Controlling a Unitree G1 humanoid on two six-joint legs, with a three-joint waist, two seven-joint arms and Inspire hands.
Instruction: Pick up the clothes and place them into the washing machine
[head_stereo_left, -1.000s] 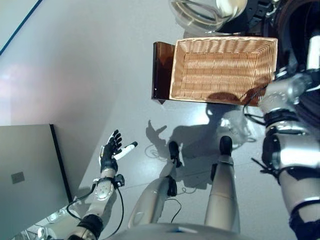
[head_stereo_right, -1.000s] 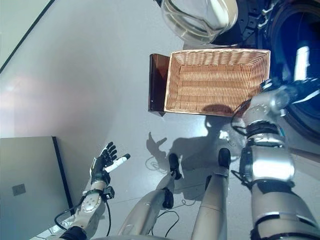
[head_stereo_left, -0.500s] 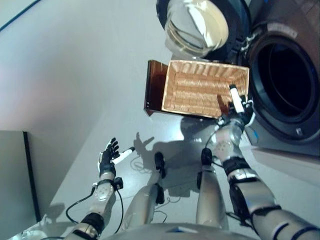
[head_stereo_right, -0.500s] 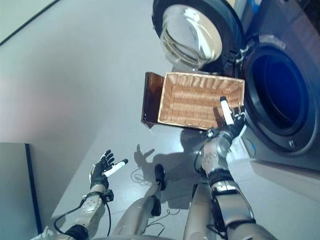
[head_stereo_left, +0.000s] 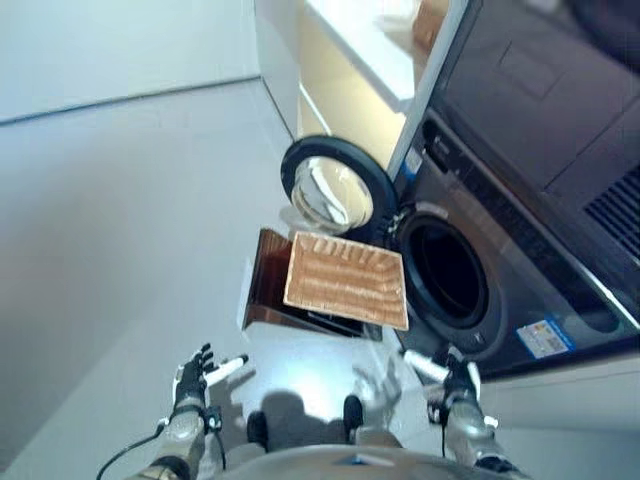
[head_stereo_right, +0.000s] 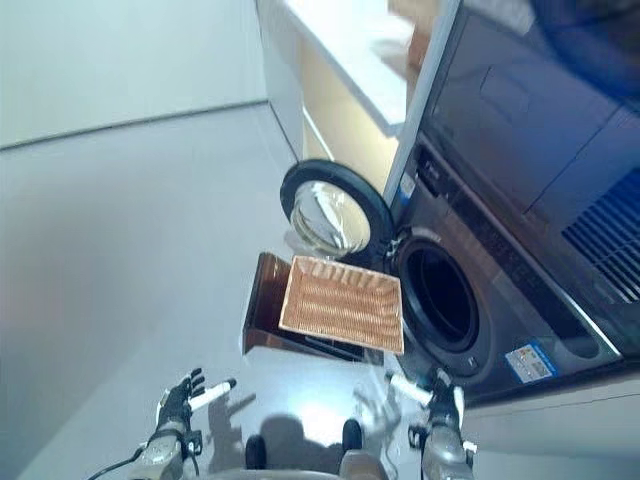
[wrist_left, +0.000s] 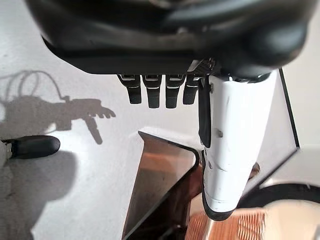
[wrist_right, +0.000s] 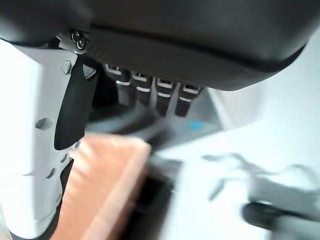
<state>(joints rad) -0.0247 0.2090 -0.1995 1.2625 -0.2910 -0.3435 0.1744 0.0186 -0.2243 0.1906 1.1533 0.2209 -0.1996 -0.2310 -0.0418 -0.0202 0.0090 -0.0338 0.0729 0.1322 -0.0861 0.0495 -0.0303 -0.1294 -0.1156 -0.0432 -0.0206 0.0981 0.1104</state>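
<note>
As the head camera swings up and back from a close look at the wicker basket (head_stereo_left: 346, 289), the whole washing machine (head_stereo_left: 500, 250) comes into view, its round door (head_stereo_left: 330, 195) hanging open beside the basket. Left hand (head_stereo_left: 190, 375) and right hand (head_stereo_left: 452, 378), fingers spread and holding nothing, hang low, well short of the basket. No clothes show; the basket looks empty, suggesting loading is finished.
</note>
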